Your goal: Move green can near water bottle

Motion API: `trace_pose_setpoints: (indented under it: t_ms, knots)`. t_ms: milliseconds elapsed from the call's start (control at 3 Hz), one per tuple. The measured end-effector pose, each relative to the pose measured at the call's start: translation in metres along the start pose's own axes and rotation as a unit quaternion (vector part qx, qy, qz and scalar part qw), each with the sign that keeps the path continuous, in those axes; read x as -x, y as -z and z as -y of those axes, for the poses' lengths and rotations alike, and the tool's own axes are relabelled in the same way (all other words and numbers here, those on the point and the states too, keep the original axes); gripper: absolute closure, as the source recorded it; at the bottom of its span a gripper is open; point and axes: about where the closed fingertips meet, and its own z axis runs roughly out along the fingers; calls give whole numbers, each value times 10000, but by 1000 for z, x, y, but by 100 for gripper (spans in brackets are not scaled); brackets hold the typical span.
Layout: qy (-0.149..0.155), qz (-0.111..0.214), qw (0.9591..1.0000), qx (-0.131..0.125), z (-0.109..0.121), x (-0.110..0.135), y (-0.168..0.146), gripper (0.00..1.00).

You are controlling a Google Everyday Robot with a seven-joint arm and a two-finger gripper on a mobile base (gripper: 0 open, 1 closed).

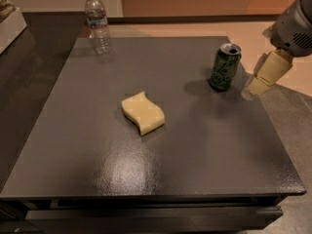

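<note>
The green can (224, 67) stands upright on the dark grey table (195, 145) near its far right edge. The water bottle (97, 22) stands upright at the far left corner of the table. The gripper (261, 82) comes in from the upper right, with pale cream fingers (268, 72) pointing down-left. It hangs just right of the can, above the table's right edge, and does not touch the can.
A yellow wavy sponge (142, 112) lies near the middle of the table. A white box (9, 21) sits on a dark counter at the far left. Pale floor lies beyond the table on the right.
</note>
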Motion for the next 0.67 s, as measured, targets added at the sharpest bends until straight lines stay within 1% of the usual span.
trace_pose_setpoints:
  t_ms: [333,667]
  knots:
    - [-339,360,9987,-120,25,6,-22,0]
    - [-581,669,9958,-217,42,15,-41,0]
